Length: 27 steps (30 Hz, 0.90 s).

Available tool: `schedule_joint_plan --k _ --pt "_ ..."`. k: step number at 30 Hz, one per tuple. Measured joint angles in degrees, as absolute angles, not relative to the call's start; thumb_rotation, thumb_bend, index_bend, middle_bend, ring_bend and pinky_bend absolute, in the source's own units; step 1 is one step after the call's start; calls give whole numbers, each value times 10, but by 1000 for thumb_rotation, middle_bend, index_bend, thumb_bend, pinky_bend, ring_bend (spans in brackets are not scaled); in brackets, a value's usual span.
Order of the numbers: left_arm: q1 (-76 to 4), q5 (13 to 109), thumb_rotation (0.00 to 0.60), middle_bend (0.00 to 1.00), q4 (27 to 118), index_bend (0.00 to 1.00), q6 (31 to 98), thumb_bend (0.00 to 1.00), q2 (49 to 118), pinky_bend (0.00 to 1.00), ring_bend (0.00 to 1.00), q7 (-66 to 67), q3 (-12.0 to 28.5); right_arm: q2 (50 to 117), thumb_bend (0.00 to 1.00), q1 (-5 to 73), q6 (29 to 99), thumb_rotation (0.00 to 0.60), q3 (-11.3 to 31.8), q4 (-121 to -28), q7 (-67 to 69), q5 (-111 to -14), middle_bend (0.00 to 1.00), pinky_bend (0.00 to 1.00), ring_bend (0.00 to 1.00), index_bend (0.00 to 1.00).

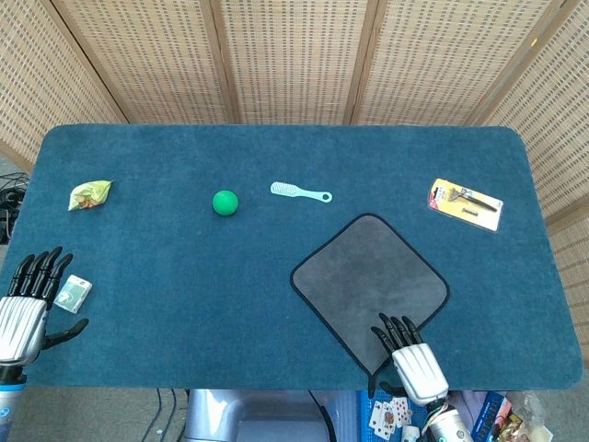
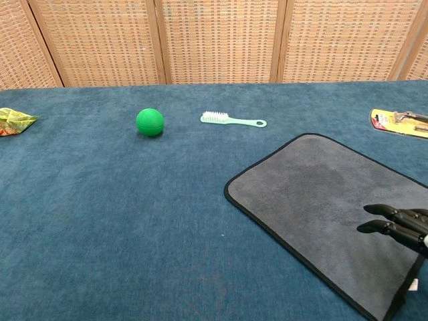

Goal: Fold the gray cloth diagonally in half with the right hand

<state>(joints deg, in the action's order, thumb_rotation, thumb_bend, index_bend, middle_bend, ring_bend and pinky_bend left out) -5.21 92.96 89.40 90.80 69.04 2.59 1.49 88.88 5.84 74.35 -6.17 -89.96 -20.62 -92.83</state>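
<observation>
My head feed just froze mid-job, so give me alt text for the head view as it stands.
The right hand, fingers spread, is over the near corner of the flat, unfolded gray cloth on a blue table. The left hand lies open at the near left edge beside a small packet. Farther back are a snack bag, green ball, brush and carded razor.

A table covered in dark teal carpet-like cloth (image 1: 184,267) carried everything. On it lay a gray cloth (image 1: 368,281) with black edging, flat, a green ball (image 1: 225,203), a pale green brush (image 1: 299,191), a yellow-carded razor pack (image 1: 465,203), a crumpled snack packet (image 1: 89,194) and a small card packet (image 1: 72,293).
</observation>
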Motion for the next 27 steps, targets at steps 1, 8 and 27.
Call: schedule_joint_plan --k 1,8,27 --pt "-52 929 600 0 894 0 908 108 690 0 0 26 15 890 186 59 743 600 -61 -898 -206 -928 0 0 0 111" --pt "-52 927 600 0 894 0 906 108 691 0 0 27 16 896 185 61 737 600 -60 -885 -201 -920 0 0 0 112" --pt "-53 926 600 0 894 0 905 108 692 0 0 27 16 911 186 68 724 600 -57 -861 -192 -904 0 0 0 111"
